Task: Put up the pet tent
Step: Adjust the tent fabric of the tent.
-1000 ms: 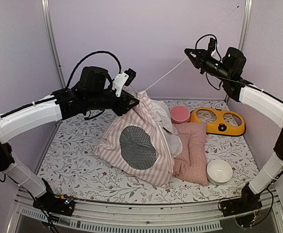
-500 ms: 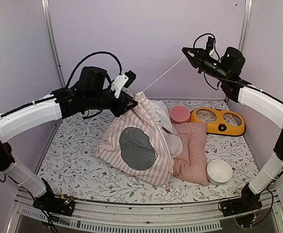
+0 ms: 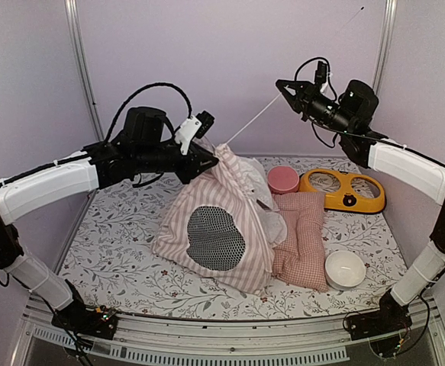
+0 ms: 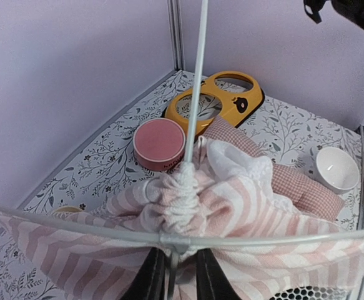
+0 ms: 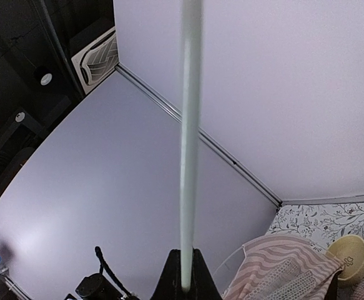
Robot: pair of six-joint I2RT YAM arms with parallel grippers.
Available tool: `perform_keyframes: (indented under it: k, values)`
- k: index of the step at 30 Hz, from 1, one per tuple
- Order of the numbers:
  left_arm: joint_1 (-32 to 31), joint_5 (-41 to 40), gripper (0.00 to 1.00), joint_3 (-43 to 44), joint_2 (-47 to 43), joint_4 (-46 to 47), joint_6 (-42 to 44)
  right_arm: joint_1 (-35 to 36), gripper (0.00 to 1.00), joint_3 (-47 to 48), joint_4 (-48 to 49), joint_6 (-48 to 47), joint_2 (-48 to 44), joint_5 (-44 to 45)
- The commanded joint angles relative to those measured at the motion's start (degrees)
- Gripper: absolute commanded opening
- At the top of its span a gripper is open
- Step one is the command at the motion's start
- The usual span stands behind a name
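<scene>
Your left claw point(image 4: 174, 262) is pinched narrow on the bunched peak of the tent point(image 3: 214, 221), where thin poles cross. Your right claw point(image 3: 282, 85) is clamped tight on the white pole point(image 3: 253, 120) slanting up from that peak. The tent sits mid-table, peak lifted, with the mesh window facing the near edge. Its right side touches the checked cushion point(image 3: 302, 236). The pink bowl point(image 3: 282, 179) is just behind.
</scene>
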Motion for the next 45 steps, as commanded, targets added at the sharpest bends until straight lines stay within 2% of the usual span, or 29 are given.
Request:
perform_keyframes:
  k: [1,11,16,21,23,32,42,45]
  values:
    - [0.70,1.08,0.18,-1.24,0.21,8.18,0.35,2.69,0.00,-2.73,-3.01,0.88,0.28,-6.14]
    - [1.07,1.82,0.20,1.39,2.72,8.35,0.75,5.09,0.00,-2.82,-2.62,0.87,2.28,-6.83]
    - [1.56,3.32,0.26,2.08,3.10,8.87,-0.01,7.05,0.00,-3.09,-2.49,0.57,3.64,-6.67]
    - [2.14,3.68,0.26,3.22,3.54,8.53,0.03,8.67,0.00,-4.08,-1.84,0.82,4.97,-6.92]
    - [2.36,3.53,0.26,3.25,3.64,7.86,0.41,8.82,0.00,-4.48,-1.87,0.83,5.04,-6.99]
    - [2.46,3.09,0.09,3.25,3.36,5.09,1.30,9.07,0.00,-4.33,-1.93,0.47,5.25,-7.38]
    - [2.49,2.34,0.12,5.97,3.97,3.47,1.56,10.34,0.00,-4.48,-1.92,0.21,6.09,-8.31]
    - [2.51,2.01,0.10,5.94,3.94,2.71,1.79,10.34,0.00,-4.76,-2.20,-0.09,5.83,-8.20]
